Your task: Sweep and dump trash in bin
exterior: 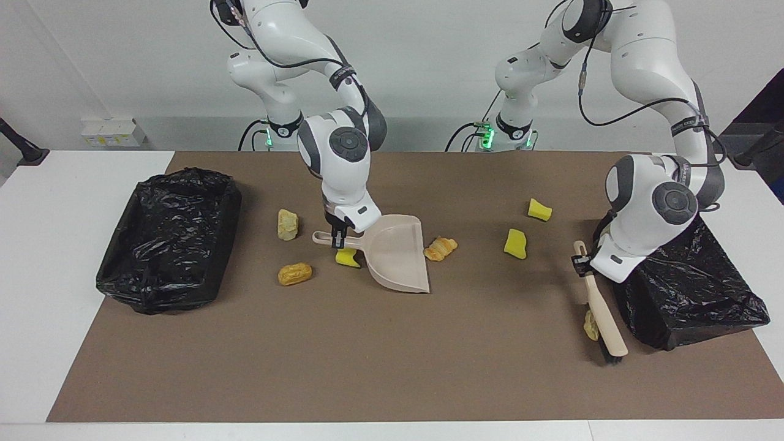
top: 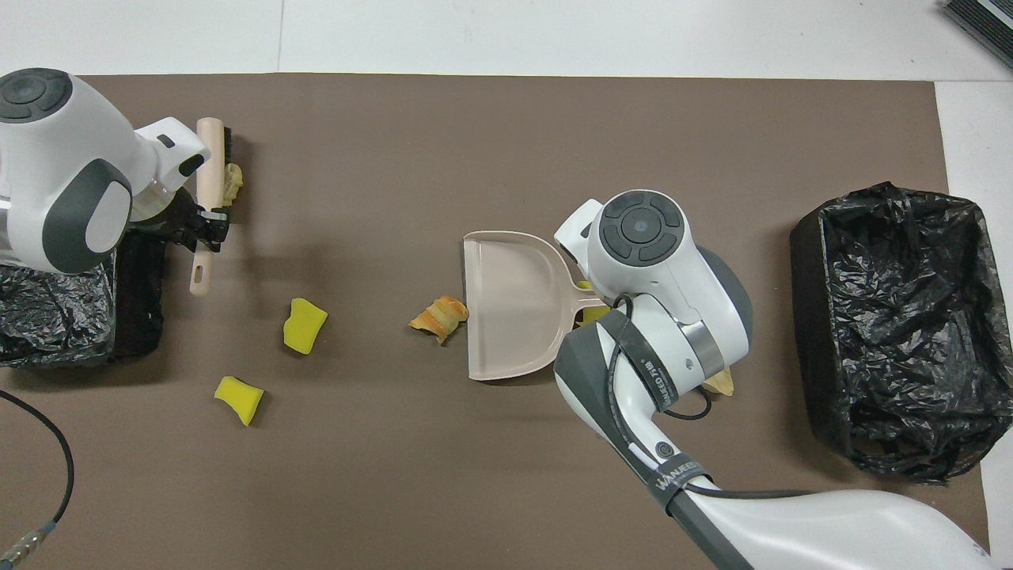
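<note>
Left gripper (exterior: pixel 583 263) clamped on brush (exterior: pixel 603 318) handle, bristles against crumbly lump (exterior: pixel 590 325); right gripper (exterior: pixel 339 236) clamped on dustpan (exterior: pixel 398 254) handle; trash judged light, soft: push, don't pinch

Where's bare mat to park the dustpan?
Free: the wide mat strip along the edge farthest from the robots. Crowded: around the dustpan handle, ringed by the trash, with the croissant at its mouth.
</note>
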`<state>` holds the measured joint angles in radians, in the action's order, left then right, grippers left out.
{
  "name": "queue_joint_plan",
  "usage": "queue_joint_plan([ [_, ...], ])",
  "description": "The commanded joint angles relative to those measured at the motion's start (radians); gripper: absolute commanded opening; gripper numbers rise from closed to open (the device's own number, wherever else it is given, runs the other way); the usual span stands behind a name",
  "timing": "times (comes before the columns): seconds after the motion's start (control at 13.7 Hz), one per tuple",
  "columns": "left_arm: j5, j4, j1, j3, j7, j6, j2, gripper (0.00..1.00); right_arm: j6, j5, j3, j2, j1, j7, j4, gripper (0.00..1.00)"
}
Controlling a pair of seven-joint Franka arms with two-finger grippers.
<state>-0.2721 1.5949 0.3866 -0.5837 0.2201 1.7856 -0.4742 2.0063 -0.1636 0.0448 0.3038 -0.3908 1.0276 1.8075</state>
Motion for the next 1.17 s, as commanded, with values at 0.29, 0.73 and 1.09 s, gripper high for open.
queue_joint_plan([
  [0.29,0.143,0.031,0.003,-0.163,0.071,-0.175,0.129,0.00,0.032,-0.011,0.004,-0.011,-0.002,-0.043,0.029,0.00],
  [0.73,0.145,0.116,0.063,-0.159,0.178,-0.227,0.238,0.00,0.051,-0.013,0.006,0.001,-0.016,-0.041,0.030,0.00],
  [1.09,0.145,0.407,0.181,-0.159,0.199,0.090,0.361,0.00,0.057,-0.007,0.004,0.011,-0.048,-0.129,0.042,0.00],
])
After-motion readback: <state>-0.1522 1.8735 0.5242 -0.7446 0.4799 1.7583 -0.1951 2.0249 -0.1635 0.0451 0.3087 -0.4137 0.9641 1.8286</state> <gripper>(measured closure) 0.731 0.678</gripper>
